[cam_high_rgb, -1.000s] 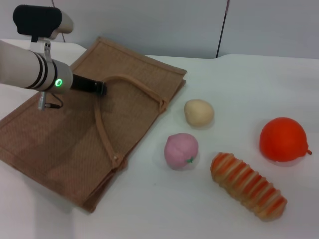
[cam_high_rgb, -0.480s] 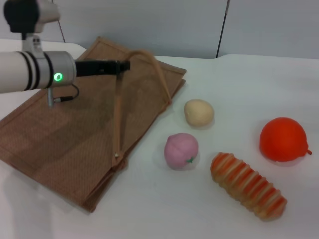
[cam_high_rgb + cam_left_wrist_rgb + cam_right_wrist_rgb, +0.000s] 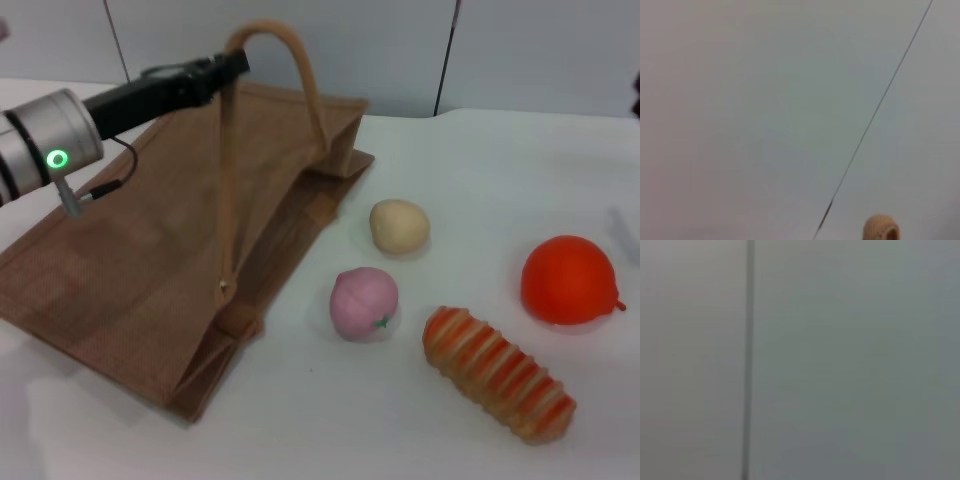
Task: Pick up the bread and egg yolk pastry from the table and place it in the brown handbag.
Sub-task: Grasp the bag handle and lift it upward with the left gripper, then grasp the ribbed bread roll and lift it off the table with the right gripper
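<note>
Gripping the top of one loop handle, your left tool sits pinched on it above the far edge of the brown handbag, so you see the handle drawn up into a tall arch with its near end fixed to the bag's front panel. That lifted side of the bag stands raised off the white counter along its far and right edges, while the rest of the woven panel lies flat towards you on the left of the head view. The egg yolk pastry rests on the counter just right of the bag's raised corner, apart from it. Nearer to you, a pink peach-like ball sits close to the pastry and near the bag's right edge. The bread lies on its side further right and nearer still, angled with one end by the pink ball, not touching it. A round orange fruit stands beyond the bread's far end, well apart from the bag. Your left wrist view shows only a pale wall and a tan curve of the handle at its edge. Your right tool only just shows at the right edge of the head view; its wrist view shows only blank wall.
</note>
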Robot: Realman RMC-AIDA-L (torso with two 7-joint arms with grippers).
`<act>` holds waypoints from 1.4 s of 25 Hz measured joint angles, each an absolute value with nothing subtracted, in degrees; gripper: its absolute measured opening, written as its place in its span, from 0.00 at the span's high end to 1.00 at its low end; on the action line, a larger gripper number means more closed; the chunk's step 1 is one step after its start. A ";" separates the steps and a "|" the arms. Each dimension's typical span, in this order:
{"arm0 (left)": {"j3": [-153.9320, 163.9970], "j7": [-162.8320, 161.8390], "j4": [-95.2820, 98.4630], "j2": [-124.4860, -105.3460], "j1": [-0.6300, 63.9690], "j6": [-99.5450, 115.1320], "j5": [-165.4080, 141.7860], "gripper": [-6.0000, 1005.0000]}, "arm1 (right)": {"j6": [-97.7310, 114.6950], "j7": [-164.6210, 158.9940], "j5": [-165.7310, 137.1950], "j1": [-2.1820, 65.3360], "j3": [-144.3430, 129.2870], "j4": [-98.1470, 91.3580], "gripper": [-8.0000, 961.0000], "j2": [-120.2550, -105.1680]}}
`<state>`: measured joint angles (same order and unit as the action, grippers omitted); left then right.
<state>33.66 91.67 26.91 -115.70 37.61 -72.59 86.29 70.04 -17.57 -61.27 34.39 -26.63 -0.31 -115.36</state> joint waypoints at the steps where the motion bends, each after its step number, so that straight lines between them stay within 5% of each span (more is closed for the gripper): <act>1: 33.66 92.64 26.88 -115.71 36.94 -73.66 87.96 0.87 | 70.05 -17.57 -62.52 34.60 -26.62 -0.32 0.10 -115.36; 35: 32.07 102.37 22.82 -116.21 33.04 -83.22 99.03 0.87 | 60.96 -28.40 -100.48 45.82 -26.63 0.37 0.10 -115.78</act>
